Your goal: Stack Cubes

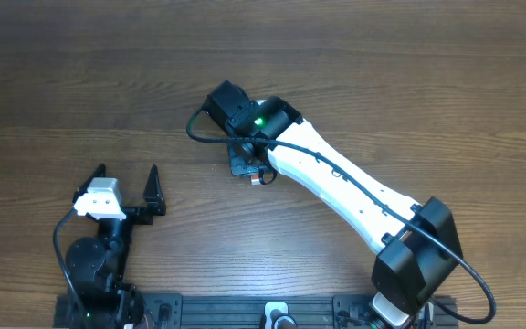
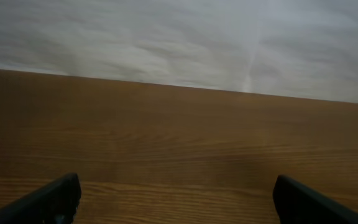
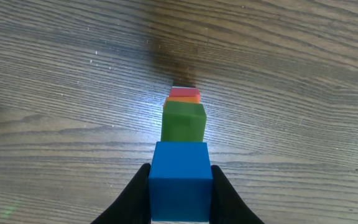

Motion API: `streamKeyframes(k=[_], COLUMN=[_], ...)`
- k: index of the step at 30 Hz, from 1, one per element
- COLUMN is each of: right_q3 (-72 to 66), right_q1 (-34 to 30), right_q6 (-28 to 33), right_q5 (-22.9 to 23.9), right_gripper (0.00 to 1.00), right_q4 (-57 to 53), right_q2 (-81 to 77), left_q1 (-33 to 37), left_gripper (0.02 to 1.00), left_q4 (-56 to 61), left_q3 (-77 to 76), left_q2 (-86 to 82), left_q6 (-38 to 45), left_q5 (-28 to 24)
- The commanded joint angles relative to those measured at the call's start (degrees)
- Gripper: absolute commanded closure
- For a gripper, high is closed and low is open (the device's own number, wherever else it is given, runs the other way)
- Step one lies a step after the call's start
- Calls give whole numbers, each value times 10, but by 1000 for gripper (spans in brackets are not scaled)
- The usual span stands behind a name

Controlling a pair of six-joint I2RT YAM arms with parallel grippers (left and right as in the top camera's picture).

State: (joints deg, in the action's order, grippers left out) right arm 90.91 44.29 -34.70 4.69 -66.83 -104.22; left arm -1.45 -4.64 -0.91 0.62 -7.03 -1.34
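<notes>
One blue cube (image 3: 180, 183) in right tool (image 3: 180, 172), one green cube (image 3: 184, 122) beneath

The wooden table (image 3: 55, 74) carries a cube stack (image 3: 184, 121), its lowest cube possibly red.

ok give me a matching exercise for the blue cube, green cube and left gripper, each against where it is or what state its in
Things:
1. blue cube
2. green cube
3. left gripper

Place or state:
A. open, over bare table
B. clamped in the right gripper
C. in the stack, just under the blue one

Pairs: 1-B, 2-C, 3-A
</notes>
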Motion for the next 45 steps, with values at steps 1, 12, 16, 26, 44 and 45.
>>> streamKeyframes(k=[1,12,16,26,44,45], right_q3=[7,6,6,6,5,5], right_q1=[-4,-9,-9,-14,-14,-14], right_q6=[-7,-7,-7,-7,-7,-7], right_q5=[12,12,12,12,12,12], right_gripper=[989,989,989,991,991,991], right_q4=[2,11,17,19,23,23], right_q2=[-8,-22,-22,-28,-34,-37], left_q1=[3,3,3,3,3,3], left_gripper=[18,20,18,18,18,18], left_q4=[2,2,2,2,2,2], left_q3=[5,5,5,5,5,5], left_q2=[-5,-5,-5,-5,-5,-5], left_q6=[10,10,10,10,10,10], left_q5=[-6,-6,-6,-6,-6,-6])
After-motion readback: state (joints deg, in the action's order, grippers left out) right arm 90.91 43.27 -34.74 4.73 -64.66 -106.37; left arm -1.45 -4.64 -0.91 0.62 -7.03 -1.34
